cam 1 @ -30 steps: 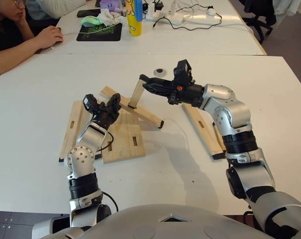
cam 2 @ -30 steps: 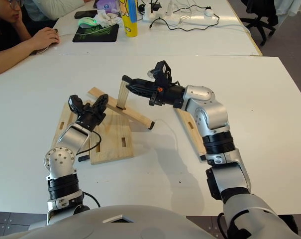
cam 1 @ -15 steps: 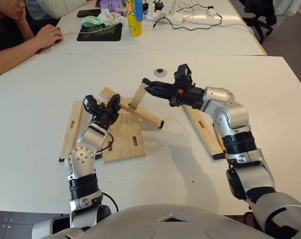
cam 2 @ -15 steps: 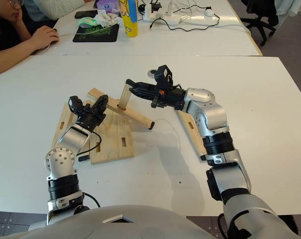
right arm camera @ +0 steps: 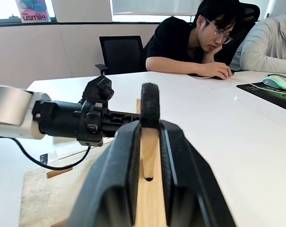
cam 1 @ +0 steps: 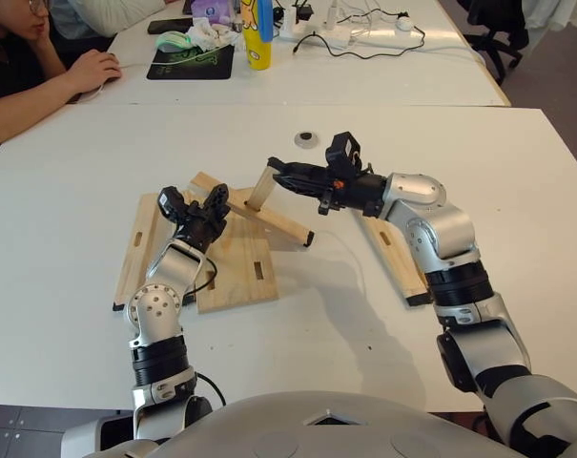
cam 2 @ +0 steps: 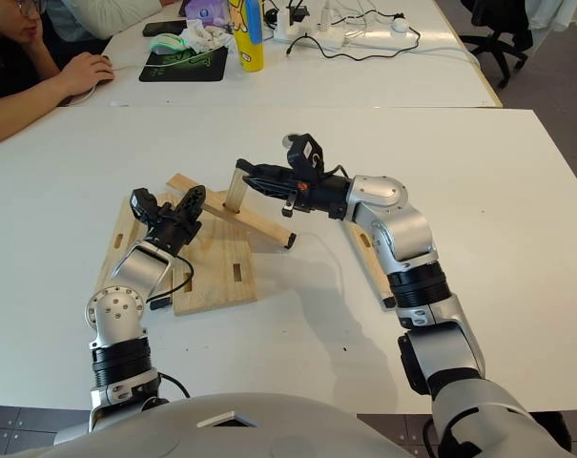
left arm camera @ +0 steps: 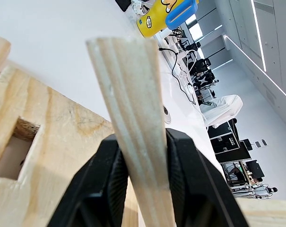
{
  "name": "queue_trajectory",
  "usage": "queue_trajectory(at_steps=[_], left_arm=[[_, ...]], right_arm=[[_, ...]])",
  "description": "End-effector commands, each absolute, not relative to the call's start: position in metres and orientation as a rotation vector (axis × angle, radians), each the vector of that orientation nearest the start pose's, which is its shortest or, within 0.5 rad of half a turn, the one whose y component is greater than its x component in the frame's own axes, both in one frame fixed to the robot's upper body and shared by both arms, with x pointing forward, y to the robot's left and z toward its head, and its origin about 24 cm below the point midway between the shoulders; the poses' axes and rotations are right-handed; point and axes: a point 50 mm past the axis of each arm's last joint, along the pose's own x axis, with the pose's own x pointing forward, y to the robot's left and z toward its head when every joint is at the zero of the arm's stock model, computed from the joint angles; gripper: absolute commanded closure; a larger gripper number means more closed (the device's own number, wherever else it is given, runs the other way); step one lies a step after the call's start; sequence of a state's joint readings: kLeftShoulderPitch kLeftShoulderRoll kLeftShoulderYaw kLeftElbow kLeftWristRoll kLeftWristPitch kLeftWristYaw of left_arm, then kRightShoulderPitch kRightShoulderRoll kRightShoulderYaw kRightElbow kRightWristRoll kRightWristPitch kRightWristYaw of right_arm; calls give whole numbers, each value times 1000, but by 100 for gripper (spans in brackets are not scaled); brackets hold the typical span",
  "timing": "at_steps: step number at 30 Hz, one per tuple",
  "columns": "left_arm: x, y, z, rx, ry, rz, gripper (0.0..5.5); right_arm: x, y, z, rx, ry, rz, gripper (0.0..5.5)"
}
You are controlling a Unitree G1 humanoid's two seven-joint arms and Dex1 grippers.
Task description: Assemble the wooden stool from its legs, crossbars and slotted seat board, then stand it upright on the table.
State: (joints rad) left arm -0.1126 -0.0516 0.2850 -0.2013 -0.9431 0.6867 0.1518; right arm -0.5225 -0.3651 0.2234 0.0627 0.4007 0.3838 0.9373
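Note:
A long wooden leg (cam 1: pixel 274 218) lies slanted over the slotted seat board (cam 1: pixel 238 277). My left gripper (cam 1: pixel 195 205) is shut on its far left end; the left wrist view has the wood (left arm camera: pixel 133 109) clamped between the black fingers (left arm camera: pixel 107 179), above a slot in the board (left arm camera: pixel 48 156). My right gripper (cam 1: pixel 275 171) is shut on a short crossbar (cam 1: pixel 259 189), which stands tilted with its lower end on the long leg. The right wrist view looks along that crossbar (right arm camera: pixel 150 198) toward the left gripper (right arm camera: pixel 98 97).
Another slotted leg piece (cam 1: pixel 135 250) lies left of the seat board. A further leg (cam 1: pixel 395 260) lies under my right forearm. A small black disc (cam 1: pixel 308 139) sits behind. The far table holds a yellow bottle (cam 1: pixel 257 33), a mouse pad and cables; a person sits there.
My right gripper has come down and slightly left with the crossbar, which now leans more and sits lower on the long leg. The left gripper has stayed put.

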Motion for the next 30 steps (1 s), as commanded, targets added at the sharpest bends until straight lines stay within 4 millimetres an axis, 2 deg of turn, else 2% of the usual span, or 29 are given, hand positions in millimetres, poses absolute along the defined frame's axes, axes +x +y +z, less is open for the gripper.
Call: queue_trajectory(at_steps=[1,5,9,15,23,26,30], left_arm=[[258,147,63,-820,371,-115,446],[256,146,57,-822,392,-105,446],[256,146,56,-820,392,-108,445],[256,147,57,-822,385,-102,445],[254,149,57,-846,374,-83,445],[254,149,58,-843,375,-85,444],[255,149,59,-836,377,-91,444]], right_arm=[[290,-92,95,-127,304,1258,507],[292,-65,121,-86,240,1279,507],[296,-58,126,-121,256,1245,507],[296,-75,103,-205,376,1218,507],[304,-102,89,-210,399,1143,507],[302,-104,81,-220,402,1148,507],[300,-97,83,-212,390,1171,507]])
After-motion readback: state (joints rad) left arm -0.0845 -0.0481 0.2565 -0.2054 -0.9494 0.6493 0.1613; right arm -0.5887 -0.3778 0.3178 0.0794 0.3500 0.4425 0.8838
